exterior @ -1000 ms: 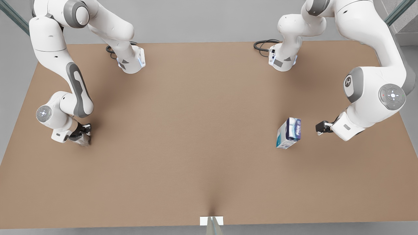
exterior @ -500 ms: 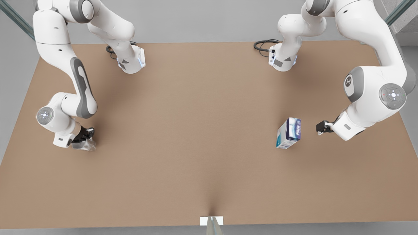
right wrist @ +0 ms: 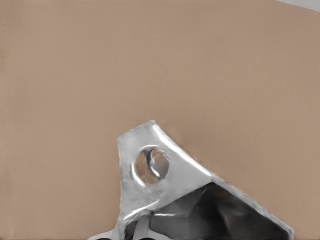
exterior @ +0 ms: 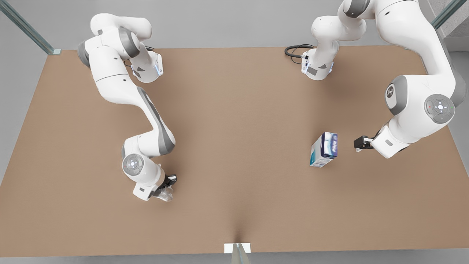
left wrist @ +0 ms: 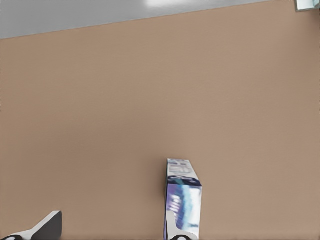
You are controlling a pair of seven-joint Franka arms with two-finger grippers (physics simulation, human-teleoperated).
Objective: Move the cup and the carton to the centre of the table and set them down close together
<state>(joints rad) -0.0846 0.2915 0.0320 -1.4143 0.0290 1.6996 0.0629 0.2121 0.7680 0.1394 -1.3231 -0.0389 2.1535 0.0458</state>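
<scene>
The table (exterior: pixel 234 121) fills most of the front view, its matte light-brown top evenly lit with soft shadows. Beyond its far edge runs plain grey floor (exterior: pixel 220 25), where a black cable (exterior: pixel 295 51) loops onto the tabletop. Slanted glass-green struts (exterior: pixel 25 25) stand off both far corners, and a small white bracket (exterior: pixel 237 248) sits at the middle of the near edge.

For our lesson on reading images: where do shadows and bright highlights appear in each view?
Front view: soft shadows lie on the table beneath both arms and beside the carton. Right wrist view: bright glints run along the cup facets, with a dark interior. Left wrist view: even light, faint shading on the table near the carton.
</scene>
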